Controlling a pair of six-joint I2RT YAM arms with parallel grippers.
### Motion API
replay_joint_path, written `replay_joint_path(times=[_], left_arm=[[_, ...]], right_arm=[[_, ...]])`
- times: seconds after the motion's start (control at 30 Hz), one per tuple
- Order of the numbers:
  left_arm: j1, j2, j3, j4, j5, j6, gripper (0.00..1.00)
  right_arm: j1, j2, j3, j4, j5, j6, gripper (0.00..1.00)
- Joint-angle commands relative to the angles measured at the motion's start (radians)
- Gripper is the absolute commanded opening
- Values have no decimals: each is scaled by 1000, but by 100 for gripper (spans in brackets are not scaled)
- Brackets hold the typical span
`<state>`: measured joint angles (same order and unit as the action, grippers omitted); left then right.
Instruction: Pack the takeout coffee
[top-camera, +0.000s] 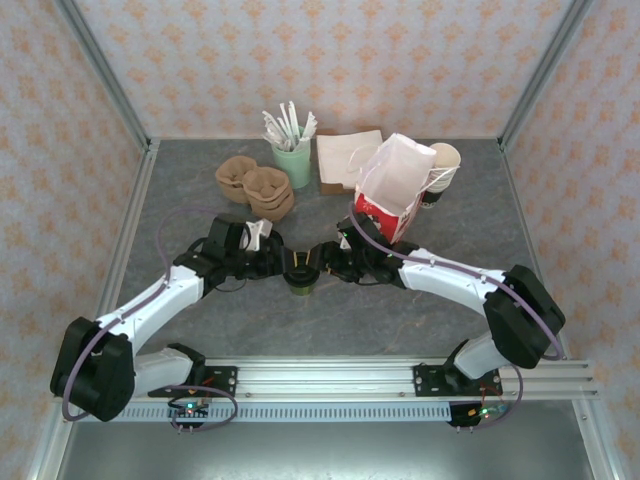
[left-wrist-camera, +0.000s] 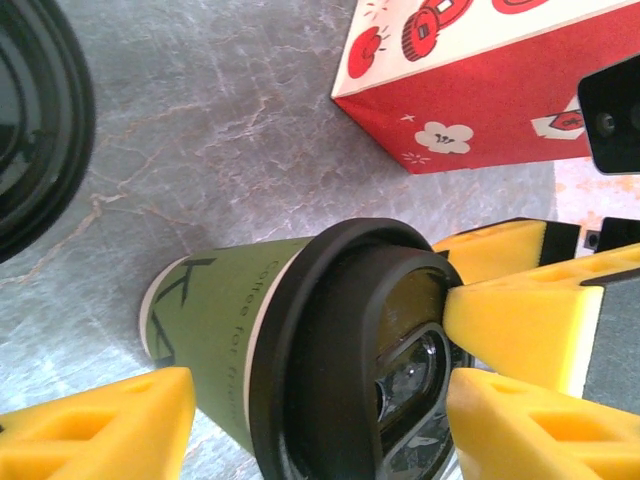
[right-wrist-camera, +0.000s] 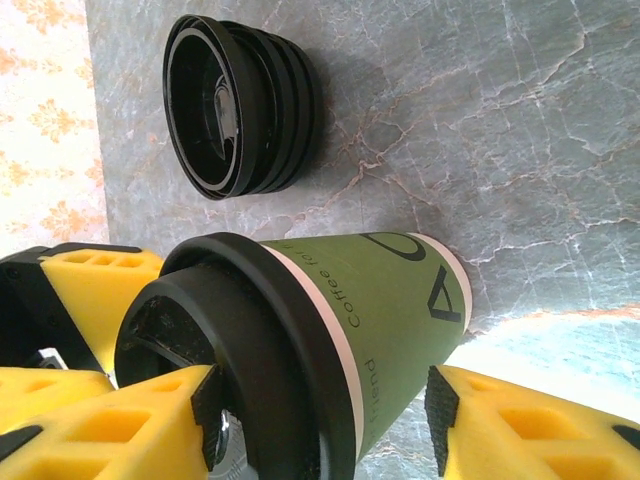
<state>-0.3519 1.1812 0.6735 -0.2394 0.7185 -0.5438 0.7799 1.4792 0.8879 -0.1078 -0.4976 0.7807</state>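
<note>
1. top view: the takeout coffee (top-camera: 300, 282) stands upright near the middle of the worktop (top-camera: 420, 335), a little toward the near edge. its long axis is vertical and its black lid (top-camera: 300, 271) points up. the left gripper (top-camera: 281, 265) and the right gripper (top-camera: 321, 264) close in on it from either side. the left arm (top-camera: 160, 295) and right arm (top-camera: 450, 275) rise from the near edge, bow out toward the left and right edges, then angle inward to meet at the cup. the red-and-white bag (top-camera: 395, 185) stands toward the far right corner, apart from the cup.

2. left wrist view: the takeout coffee (left-wrist-camera: 225, 330) lies across the picture, lid (left-wrist-camera: 340, 330) to the right and base to the left. the left gripper (left-wrist-camera: 320, 420) has its jaws spread, one on each side of the cup and close against it. i cannot tell whether the pads press on it. the right gripper's fingers (left-wrist-camera: 520, 315) come in from the right, one tip at the lid. a black lid piece (left-wrist-camera: 30, 120) sits at the left, the bag (left-wrist-camera: 480, 90) beyond the cup.

3. right wrist view: the takeout coffee (right-wrist-camera: 390, 310) lies across the picture, lid to the left. the right gripper (right-wrist-camera: 320, 420) straddles it with jaws apart, one pad against the lid, the other just beside the green wall. i cannot tell whether it grips. the black lid piece (right-wrist-camera: 240, 105) lies near the cup.
</note>
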Motion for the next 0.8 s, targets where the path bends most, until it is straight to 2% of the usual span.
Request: replay_joint_path(times=[0.0, 0.4, 0.63, 0.77], left_arm=[[-5, -38, 46, -103, -76, 53, 71], [-4, -72, 170, -190, -151, 88, 84], [-2, -52, 206, -184, -159, 86, 84], [6, -40, 252, -221, -258, 84, 82]], right_arm=[[1, -3, 31, -87, 28, -31, 58], [1, -80, 99, -222, 82, -86, 64], [-1, -86, 127, -238, 73, -97, 64], [0, -112, 165, -275, 68, -125, 65]])
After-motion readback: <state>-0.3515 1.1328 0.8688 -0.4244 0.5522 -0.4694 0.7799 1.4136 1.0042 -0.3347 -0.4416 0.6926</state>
